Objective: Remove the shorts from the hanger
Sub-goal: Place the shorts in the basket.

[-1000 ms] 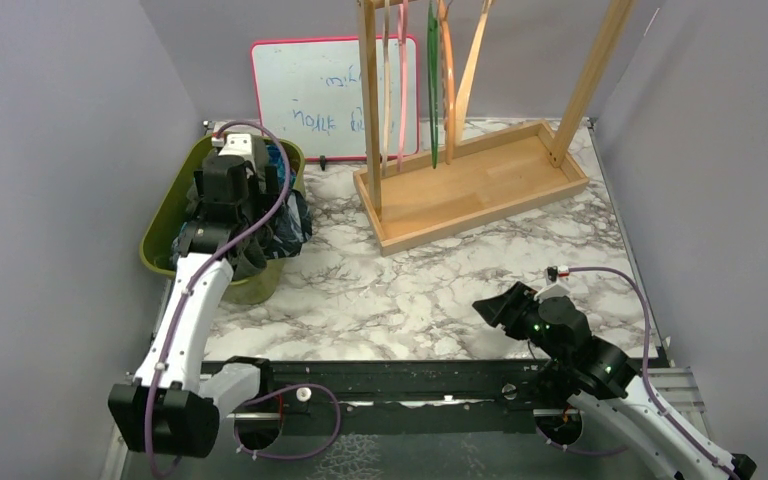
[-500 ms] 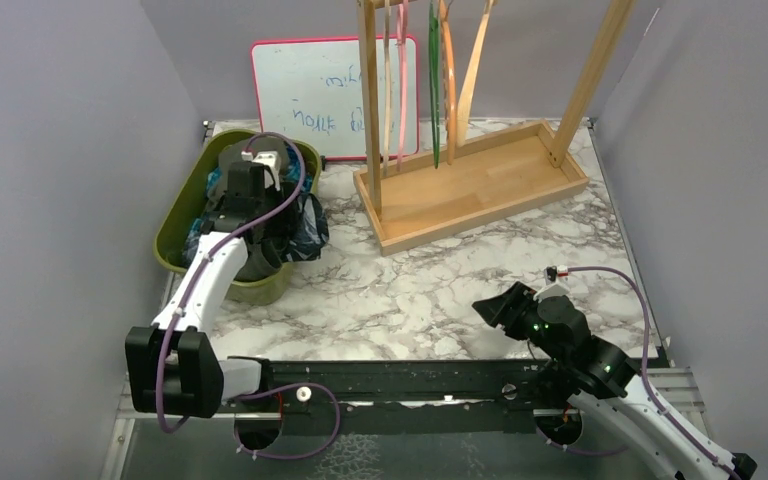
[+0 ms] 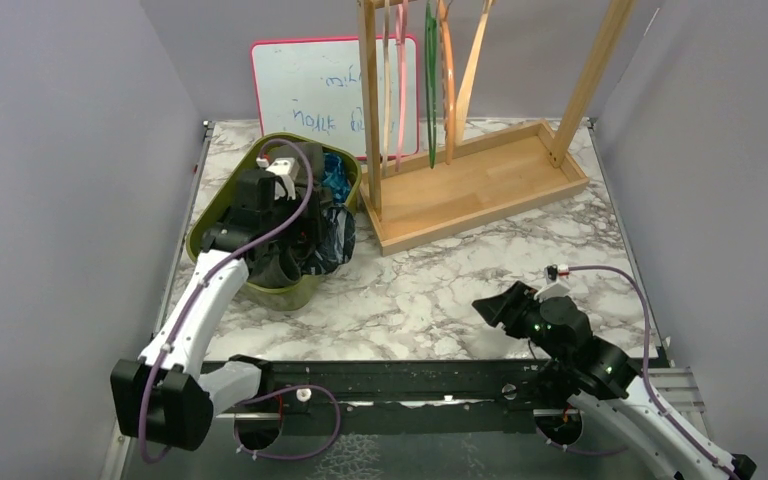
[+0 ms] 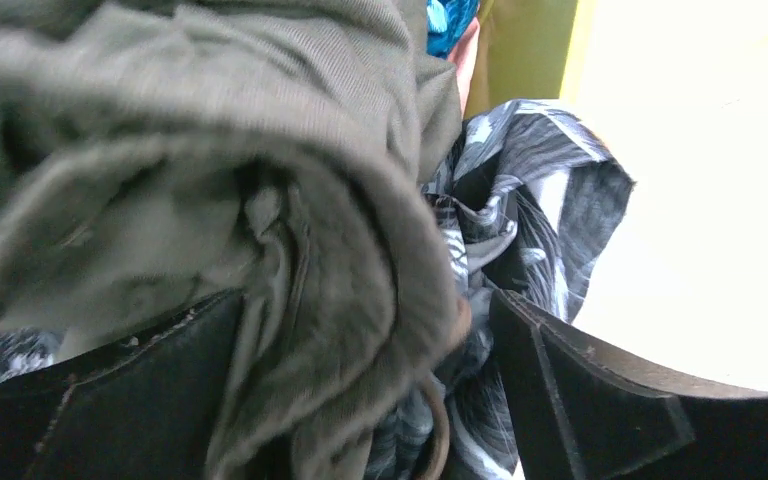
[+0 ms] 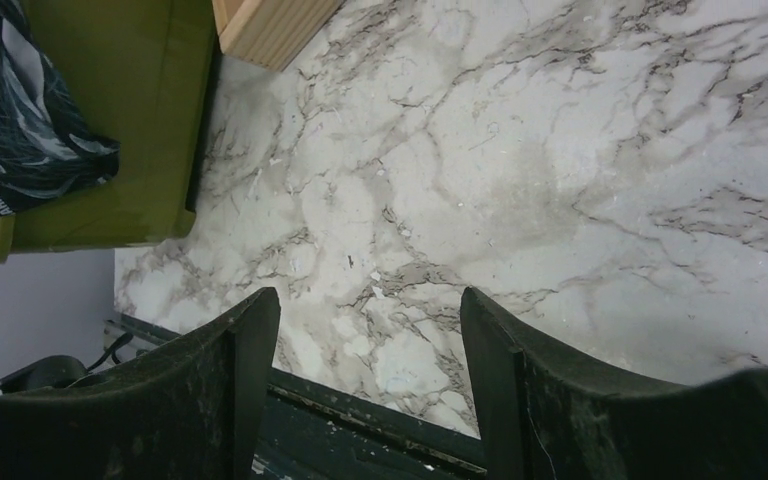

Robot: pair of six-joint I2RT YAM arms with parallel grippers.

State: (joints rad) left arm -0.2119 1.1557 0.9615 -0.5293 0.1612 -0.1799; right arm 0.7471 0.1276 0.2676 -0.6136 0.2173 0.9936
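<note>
Top view: the thin coloured hangers [image 3: 430, 90] on the wooden rack [image 3: 470, 190] hang bare. The soft cloth shorts [image 3: 325, 235] lie piled in the olive-green plastic bin [image 3: 285, 295]. Marbled white counter [image 3: 430, 290], lilac-grey walls [image 3: 60, 150].

Left wrist: left gripper [image 4: 365, 330] is spread wide around the dark olive pair [image 4: 260, 200], probably not pinching. Next it should lift straight up w/o snagging cloth.

Right wrist: right gripper [image 5: 365, 320] is open and empty, over the counter.

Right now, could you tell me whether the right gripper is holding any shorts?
No, the right gripper stands open over the table with nothing between its fingers.
</note>
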